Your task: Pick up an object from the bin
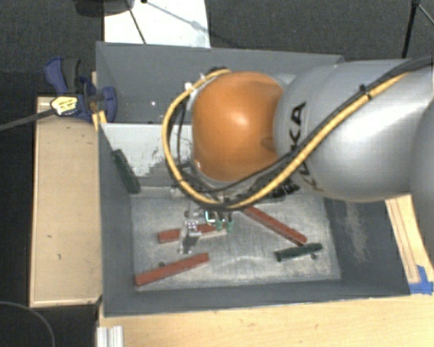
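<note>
Silver KUKA arm (362, 136) in from right, bulking over far half of grey metal bin (239, 298). Orange wrist cover (235, 125) with looped cables above centre, wrist pointed straight down for a top approach.

Flat on the floor, well apart, so probably easy to single out:
- long reddish-brown stick (171, 268), near left
- angled reddish-brown stick (278, 226), right of centre
- dark green stick (298, 252), near right

Second dark green stick (125, 170) propped against left wall.

Pincer (190, 237) low at centre-left, over middle of short reddish-brown stick (172, 234); likely the target, being closest. Clenched or released: cannot tell.
</note>
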{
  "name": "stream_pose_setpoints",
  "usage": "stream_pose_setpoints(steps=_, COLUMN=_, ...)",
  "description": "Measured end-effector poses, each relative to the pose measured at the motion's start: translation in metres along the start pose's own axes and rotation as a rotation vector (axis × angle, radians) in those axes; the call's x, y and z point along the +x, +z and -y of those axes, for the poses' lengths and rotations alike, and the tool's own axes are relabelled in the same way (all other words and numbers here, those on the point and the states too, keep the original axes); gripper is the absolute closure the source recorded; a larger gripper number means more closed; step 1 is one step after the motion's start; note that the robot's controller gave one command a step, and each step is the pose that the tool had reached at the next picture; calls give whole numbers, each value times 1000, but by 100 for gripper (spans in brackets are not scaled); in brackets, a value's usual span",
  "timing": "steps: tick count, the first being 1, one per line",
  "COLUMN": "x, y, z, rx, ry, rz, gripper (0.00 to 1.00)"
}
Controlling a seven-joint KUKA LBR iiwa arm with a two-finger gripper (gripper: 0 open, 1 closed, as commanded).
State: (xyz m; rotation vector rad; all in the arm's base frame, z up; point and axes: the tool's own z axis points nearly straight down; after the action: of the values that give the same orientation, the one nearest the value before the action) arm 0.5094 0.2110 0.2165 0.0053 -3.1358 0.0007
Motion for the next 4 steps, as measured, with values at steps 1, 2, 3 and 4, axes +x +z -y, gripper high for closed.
stream_pose_setpoints(steps=1, x=-2, y=-4, z=1, rx=-2, ry=5, rz=8, gripper=0)
stream_pose_setpoints(steps=2, x=-20, y=37, z=10, rx=-4, ry=-65, rz=14, gripper=0)
stream_pose_setpoints(steps=3, x=-22, y=141, z=24, rx=-4, ry=60, rz=13, gripper=100)
stream_pose_setpoints(steps=4, x=-22, y=141, z=24, rx=-4, ry=60, rz=13, gripper=100)
